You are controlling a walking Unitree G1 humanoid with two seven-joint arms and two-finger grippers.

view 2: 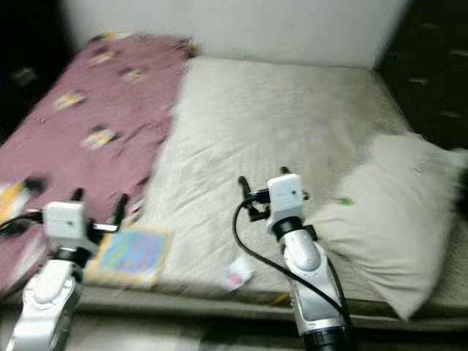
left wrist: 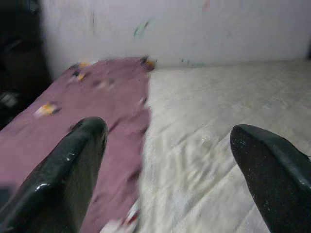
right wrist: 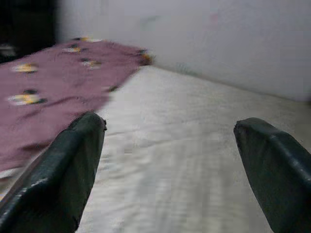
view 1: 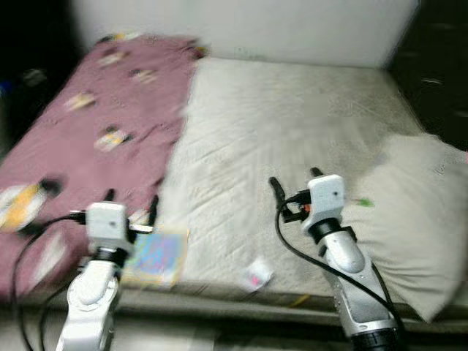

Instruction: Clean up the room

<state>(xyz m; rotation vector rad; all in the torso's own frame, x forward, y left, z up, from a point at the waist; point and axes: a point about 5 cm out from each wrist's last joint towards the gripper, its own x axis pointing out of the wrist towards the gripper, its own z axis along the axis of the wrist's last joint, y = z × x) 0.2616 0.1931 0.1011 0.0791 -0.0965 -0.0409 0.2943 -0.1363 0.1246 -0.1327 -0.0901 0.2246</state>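
A bare cream mattress (view 1: 292,131) lies before me, its left part covered by a maroon blanket (view 1: 88,131) with cartoon prints. A colourful flat book (view 1: 155,257) lies at the near edge, and a small white and pink wrapper (view 1: 257,276) sits to its right. A cream pillow (view 1: 417,219) rests at the right side. My left gripper (view 1: 131,201) is open above the blanket's near edge, just beyond the book. My right gripper (view 1: 295,179) is open over the mattress, left of the pillow. Both hold nothing.
A white wall (view 1: 248,25) stands behind the bed. Dark furniture (view 1: 439,66) is at the far right and a dark area (view 1: 29,58) at the far left. A small green scrap (view 1: 363,202) lies on the pillow's edge.
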